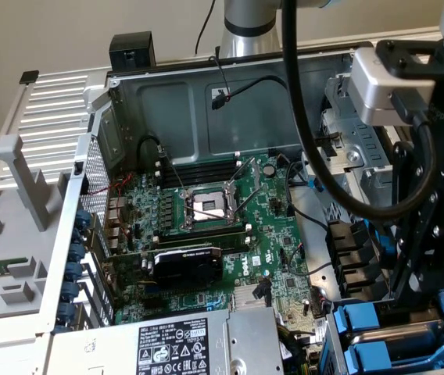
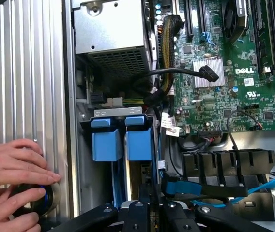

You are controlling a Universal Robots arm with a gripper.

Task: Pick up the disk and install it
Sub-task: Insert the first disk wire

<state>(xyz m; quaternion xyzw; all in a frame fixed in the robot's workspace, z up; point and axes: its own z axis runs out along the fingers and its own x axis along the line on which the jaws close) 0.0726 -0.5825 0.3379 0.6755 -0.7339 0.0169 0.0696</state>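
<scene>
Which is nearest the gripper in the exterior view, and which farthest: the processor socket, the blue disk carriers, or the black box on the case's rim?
1. Blue disk carriers: just below the gripper, at the exterior view's lower right.
2. Processor socket: in the middle of the motherboard.
3. Black box: on the case's rim, at the exterior view's upper left.

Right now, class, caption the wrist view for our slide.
Pincer over blue drive carriers in an open computer case; a person's hands alongside.
</scene>
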